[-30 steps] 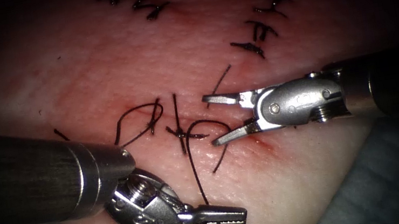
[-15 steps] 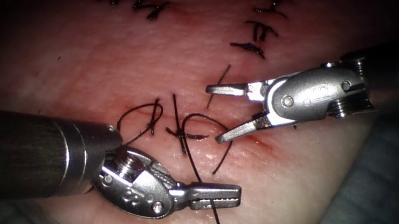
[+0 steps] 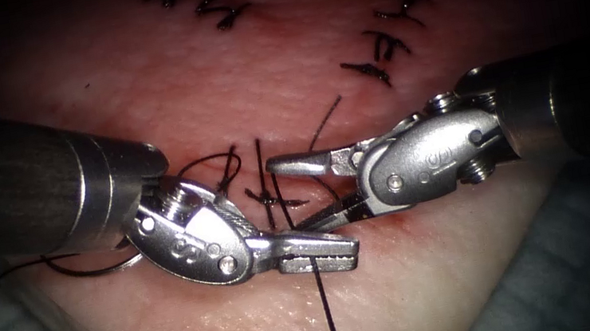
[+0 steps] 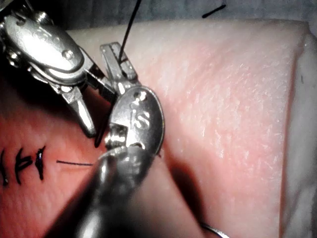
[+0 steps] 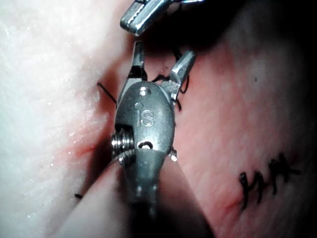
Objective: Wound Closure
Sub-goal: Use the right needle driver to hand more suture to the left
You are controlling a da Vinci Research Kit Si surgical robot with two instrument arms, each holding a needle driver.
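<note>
Surface: pork-belly tissue (image 3: 413,282) lay pale under the endoscope, with red fluid (image 3: 393,214) along the cut.
Cut: a knotted stitch (image 3: 265,195) sat across it, with a slack loop of thread (image 3: 187,172) just to its left.
Finished rows: two rows of tied stitches (image 3: 382,41) stood well beyond the working spot.
Thread: the long strand (image 3: 330,321) ran from the stitch toward me.
Needle: what I took for the curved needle (image 3: 99,270) lay free on the tissue, left of the cut and beside the left shaft, not in the tissue.
Left tool: the left tool (image 3: 318,250) was clamped on the long strand just below the stitch.
Right tool: the right tool (image 3: 296,194) stood with its jaws wide apart around the thread beside the knot, holding nothing that I could see.
Progress: I judged this stitch placed and partly tied, with tail trimming and any further stitches left.
</note>
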